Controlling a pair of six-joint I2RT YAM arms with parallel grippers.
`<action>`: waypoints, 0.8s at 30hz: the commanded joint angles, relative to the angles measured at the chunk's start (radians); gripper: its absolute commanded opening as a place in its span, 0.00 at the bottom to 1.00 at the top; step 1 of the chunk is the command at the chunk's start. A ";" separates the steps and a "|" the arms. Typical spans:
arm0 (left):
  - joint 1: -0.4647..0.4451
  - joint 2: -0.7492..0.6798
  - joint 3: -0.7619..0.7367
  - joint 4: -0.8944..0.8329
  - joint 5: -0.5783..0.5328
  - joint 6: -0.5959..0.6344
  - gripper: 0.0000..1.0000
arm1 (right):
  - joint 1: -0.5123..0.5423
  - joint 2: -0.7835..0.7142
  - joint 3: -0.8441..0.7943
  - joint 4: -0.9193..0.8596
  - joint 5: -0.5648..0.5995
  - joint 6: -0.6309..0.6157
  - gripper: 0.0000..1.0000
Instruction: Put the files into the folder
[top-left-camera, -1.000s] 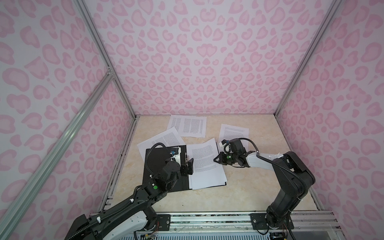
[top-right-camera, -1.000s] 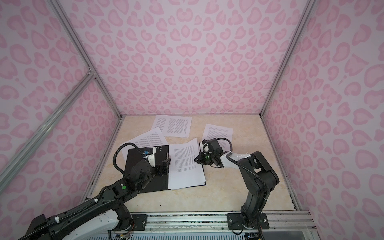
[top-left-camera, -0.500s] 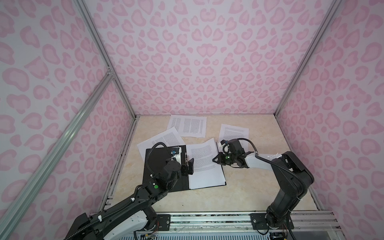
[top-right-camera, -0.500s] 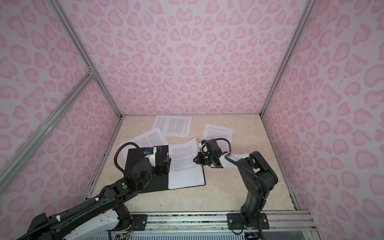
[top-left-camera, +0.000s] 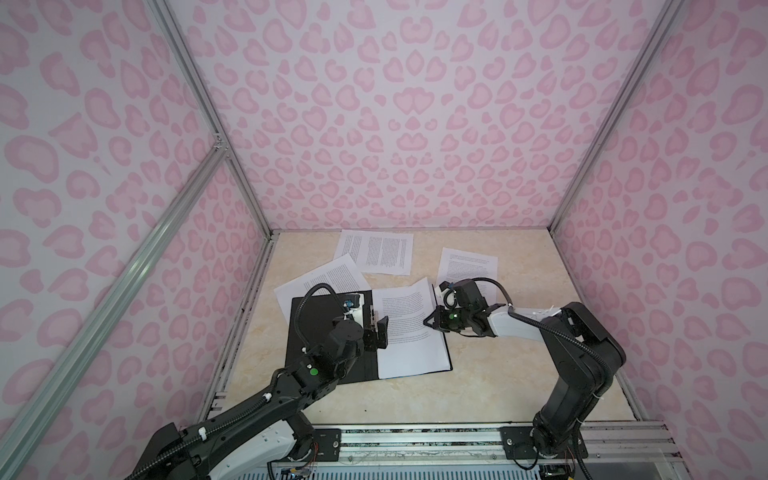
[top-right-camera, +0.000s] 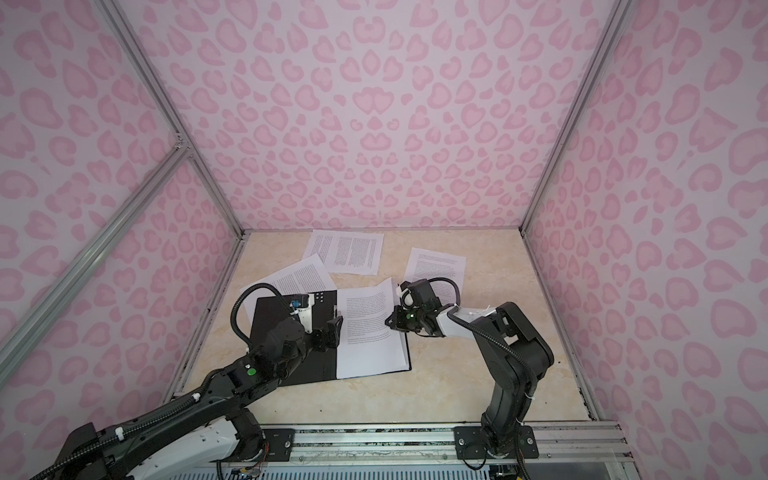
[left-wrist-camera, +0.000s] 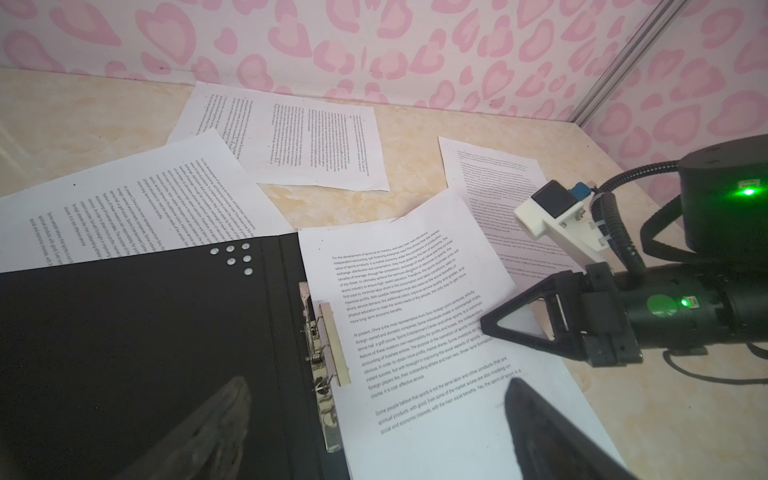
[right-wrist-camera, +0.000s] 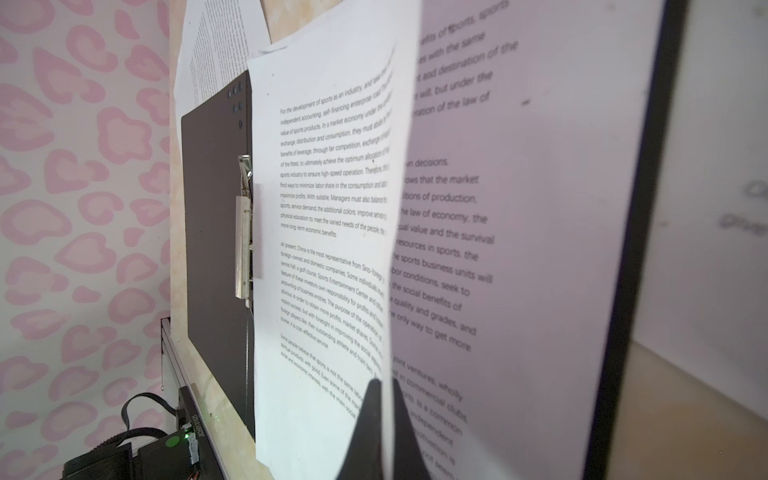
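The folder (top-left-camera: 320, 305) (top-right-camera: 266, 320) lies open, black inside up, with a metal spine clip (left-wrist-camera: 324, 353). A printed white sheet (top-left-camera: 411, 336) (top-right-camera: 370, 336) of the files rests on its right half. My right gripper (top-left-camera: 428, 322) (top-right-camera: 388, 322) (right-wrist-camera: 384, 386) is shut on that sheet's right edge, lifting it slightly off another sheet (right-wrist-camera: 498, 208) beneath. My left gripper (top-left-camera: 378, 328) (top-right-camera: 334, 328) (left-wrist-camera: 376, 382) hovers open over the spine clip, holding nothing. Three more file sheets (top-left-camera: 376, 252) (top-left-camera: 324, 278) (top-left-camera: 467, 266) lie loose on the table behind the folder.
Pink-patterned walls (top-left-camera: 395, 124) enclose the beige table (top-left-camera: 498, 395) on three sides. An aluminium rail (top-left-camera: 415, 440) runs along the front edge at the arm bases. One loose sheet is partly under the folder's far left corner.
My right gripper has shifted a little to the left with the top sheet, drawing it closer to the spine. The left arm has stayed almost still.
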 joint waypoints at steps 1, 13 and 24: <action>0.001 0.004 0.012 0.010 0.005 -0.004 0.97 | 0.002 0.006 -0.006 0.024 0.002 -0.001 0.00; 0.001 0.005 0.014 0.010 0.007 -0.002 0.97 | 0.007 0.005 -0.012 0.032 0.003 0.006 0.03; 0.002 0.009 0.014 0.009 0.006 -0.002 0.97 | 0.010 -0.004 -0.016 0.026 0.011 0.001 0.18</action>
